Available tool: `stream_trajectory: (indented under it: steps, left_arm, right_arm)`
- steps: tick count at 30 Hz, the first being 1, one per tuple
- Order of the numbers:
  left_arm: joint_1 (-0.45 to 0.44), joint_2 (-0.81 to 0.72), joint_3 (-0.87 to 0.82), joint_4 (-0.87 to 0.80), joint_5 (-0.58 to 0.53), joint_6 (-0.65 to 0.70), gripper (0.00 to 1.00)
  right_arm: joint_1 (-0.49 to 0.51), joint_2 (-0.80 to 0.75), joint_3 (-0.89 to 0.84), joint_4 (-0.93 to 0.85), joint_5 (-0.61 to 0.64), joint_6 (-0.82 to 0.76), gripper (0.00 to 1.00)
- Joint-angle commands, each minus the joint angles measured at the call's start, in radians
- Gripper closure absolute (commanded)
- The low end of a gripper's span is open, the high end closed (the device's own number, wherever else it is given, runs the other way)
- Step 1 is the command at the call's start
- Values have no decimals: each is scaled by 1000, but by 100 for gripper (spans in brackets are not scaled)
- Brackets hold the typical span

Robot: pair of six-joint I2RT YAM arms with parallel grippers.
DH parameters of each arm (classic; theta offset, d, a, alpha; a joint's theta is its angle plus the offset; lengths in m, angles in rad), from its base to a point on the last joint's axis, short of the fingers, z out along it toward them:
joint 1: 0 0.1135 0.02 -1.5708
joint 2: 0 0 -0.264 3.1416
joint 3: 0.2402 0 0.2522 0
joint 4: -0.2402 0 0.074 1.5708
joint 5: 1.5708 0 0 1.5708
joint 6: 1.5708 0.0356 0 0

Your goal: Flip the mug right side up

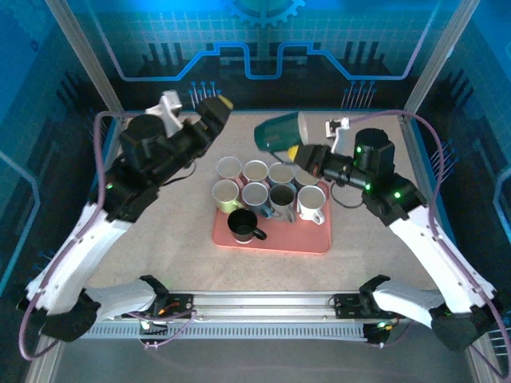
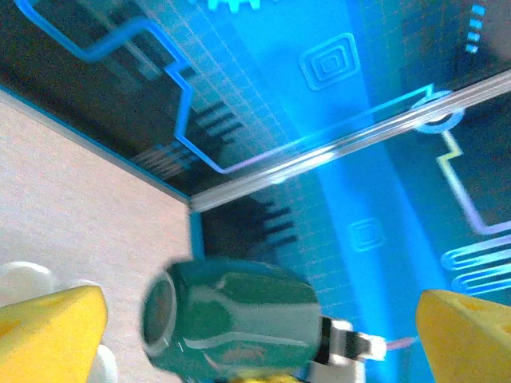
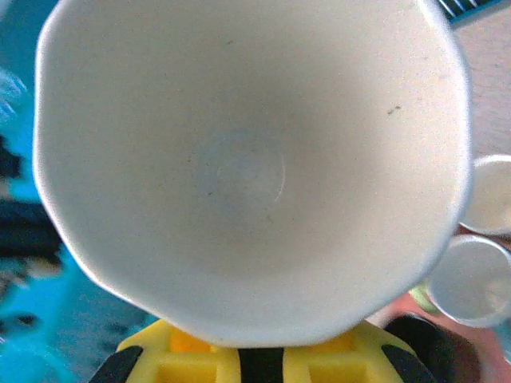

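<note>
Table (image 1: 160,239): speckled beige, carrying a tray in the middle.
Tray (image 1: 297,238): pink, packed with upright mugs (image 1: 270,185) in two rows, plus a black mug (image 1: 243,226) at the near left corner. All mouth-up, so likely nothing to do here.
Left gripper (image 1: 217,108): raised at the back left, well apart from the tray. Yellow fingers (image 2: 52,331) spread wide, holding nothing. Moving.
Right gripper (image 1: 299,152): reaching over the back edge of the tray, fingers pinching the green mug by its rim.
Green mug (image 1: 279,132): in the air above the table, behind the tray, touching nothing but the fingers. Lying on its side, mouth toward the right wrist, pale inside open to that camera, closed base pointing left.
Done: picked up, lifted clear, and tipped to horizontal. Judged about halfway through the turn.
Left: rolling the wrist further until the mouth faces up, lowering onto a free spot on the table or tray, then releasing.
Risk: one-sided rim grip, so possible slipping while rotating.
</note>
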Motion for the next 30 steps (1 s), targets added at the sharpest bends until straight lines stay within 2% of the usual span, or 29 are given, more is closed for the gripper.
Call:
stream_trajectory:
  steps: [1,3,6,10,13,20,23,26,30]
  left_arm:
    - [6,-60,-20,-239,-32,281,1]
    - [5,-73,-11,-359,-36,360,1]
    - [6,-125,-51,-457,-73,422,1]
    - [6,-230,-149,-490,-147,460,1]
    - [5,-271,-213,-492,-165,465,1]
    - [5,-307,-274,-457,-277,470,1]
    - [5,-347,-335,-394,-301,556,1]
    - [6,-378,-380,-384,-419,505,1]
    - [6,-441,-463,-309,-426,502,1]
  right_arm:
    - [57,-66,69,-310,112,-409,100]
    - [114,-40,109,-481,180,-525,100]
    - [274,-52,100,-577,362,-625,100]
    - [443,-47,53,-663,561,-636,100]
    - [526,-41,-24,-662,665,-610,100]
    - [541,-53,-193,-538,725,-554,100]
    - [539,-42,-248,-473,749,-555,100]
    - [538,-27,-292,-392,752,-572,100]
    - [536,10,-336,-300,750,-588,100]
